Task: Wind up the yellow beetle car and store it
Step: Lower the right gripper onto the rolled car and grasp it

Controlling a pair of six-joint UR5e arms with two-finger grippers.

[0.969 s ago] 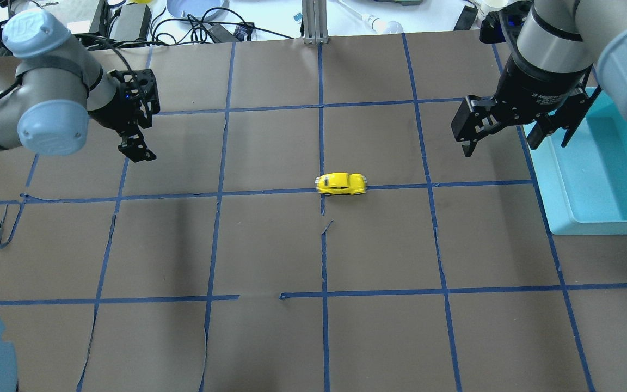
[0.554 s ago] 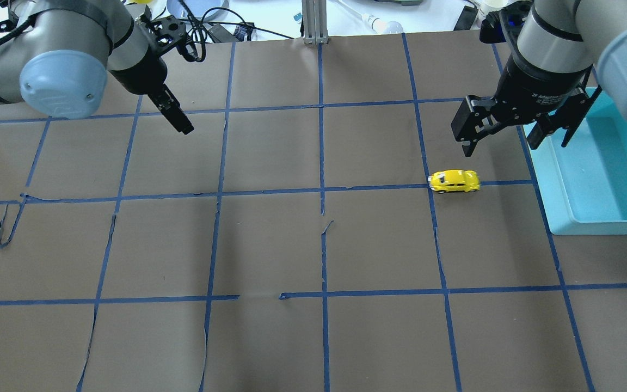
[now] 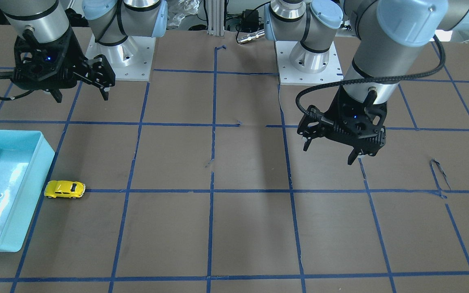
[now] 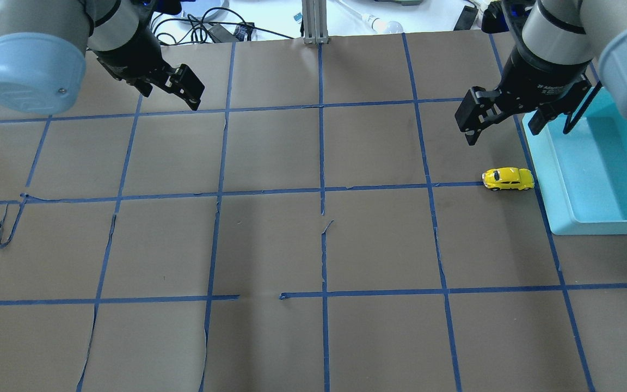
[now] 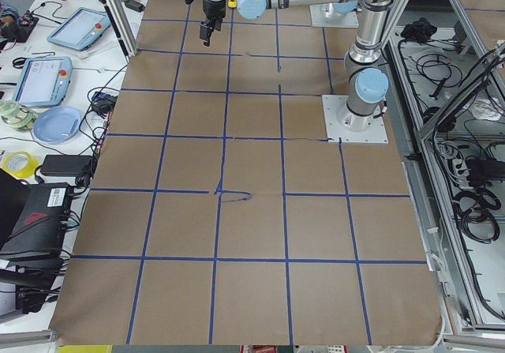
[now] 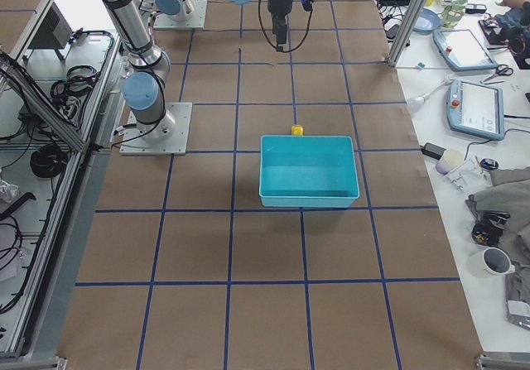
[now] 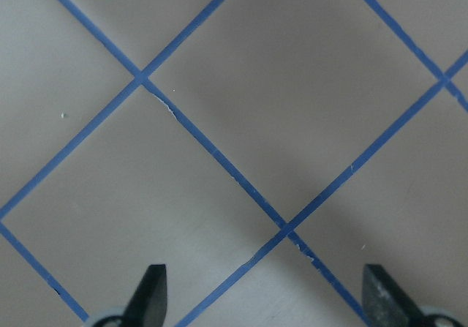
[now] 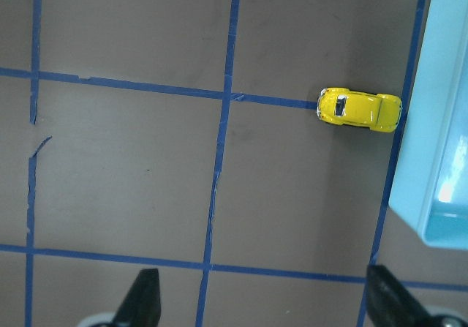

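Observation:
The yellow beetle car (image 4: 508, 178) stands on its wheels on the brown table, with its front end against or very near the left wall of the light-blue bin (image 4: 558, 220). It also shows in the front view (image 3: 64, 189) and the right wrist view (image 8: 360, 109). My right gripper (image 4: 501, 133) is open and empty. It hovers above the table just beyond the car, near the bin's far left corner. My left gripper (image 4: 172, 95) is open and empty. It hangs over the far left of the table, far from the car.
The bin (image 3: 31, 191) is empty inside. The table is brown paper with a blue tape grid. Torn tape curls (image 4: 6, 228) lie at the left. A metal post (image 4: 314, 22) stands at the far edge with cables and clutter behind it.
The car has rolled right from the table's centre to the bin's wall. My left gripper has risen and swung back and slightly right. My right gripper has barely moved.

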